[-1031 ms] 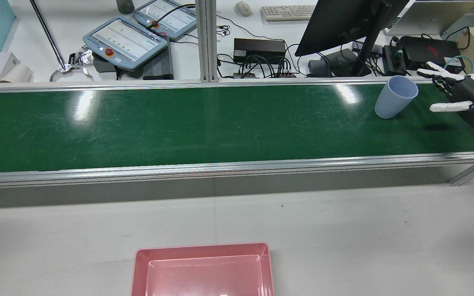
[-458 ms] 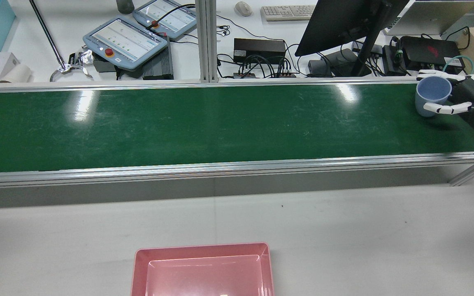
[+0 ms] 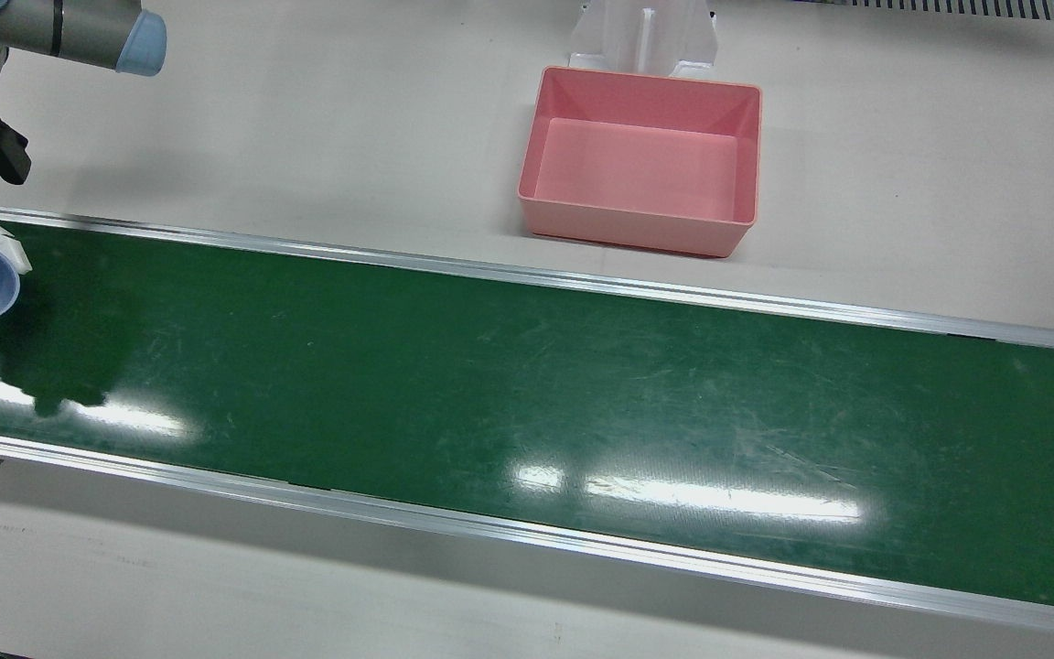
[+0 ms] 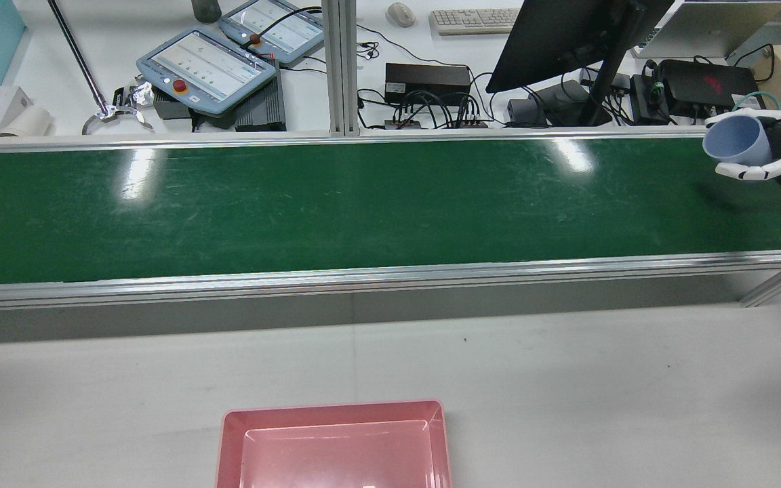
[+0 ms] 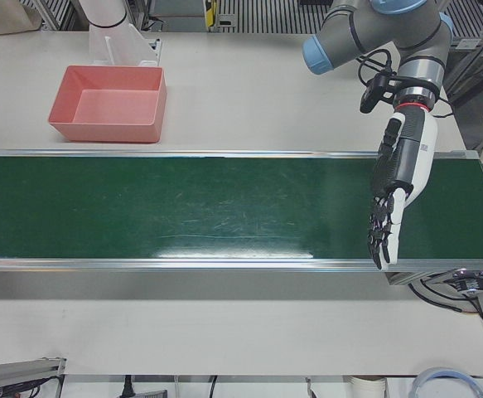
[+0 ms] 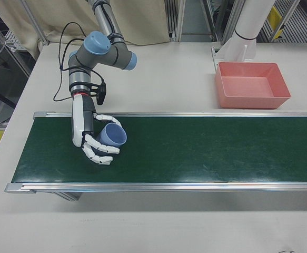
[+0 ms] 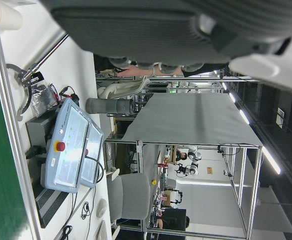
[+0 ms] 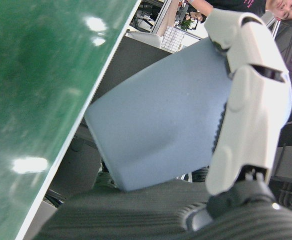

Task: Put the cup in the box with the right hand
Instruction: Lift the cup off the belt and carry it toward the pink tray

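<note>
White-fingered right robot hand (image 6: pixel 97 143) is wrapped around the pale blue cup (image 6: pixel 112 135), gripping it; fingers (image 4: pixel 746 171) curl under and over the cup wall. Cup is tilted, mouth facing away from the palm, and looks lifted off the green belt (image 6: pixel 195 150) at the belt's end on the robot's right side. Right hand view shows the cup body (image 8: pixel 161 115) pressed against the palm with a finger (image 8: pixel 248 100) across it, belt edge below. Pink box (image 6: pixel 250 84) sits well apart from this hand on the white tabletop (image 6: pixel 158 74), across the belt rail, far toward the robot's left of the held cup, nothing in it. Left robot hand (image 5: pixel 394 203) hangs over the other belt end, fingers straight and spread, pointing nearly sideways, holding nothing. Beyond the belt in the rear view: teach pendants (image 4: pixel 206 66), a monitor (image 4: pixel 560 41), cables.
</note>
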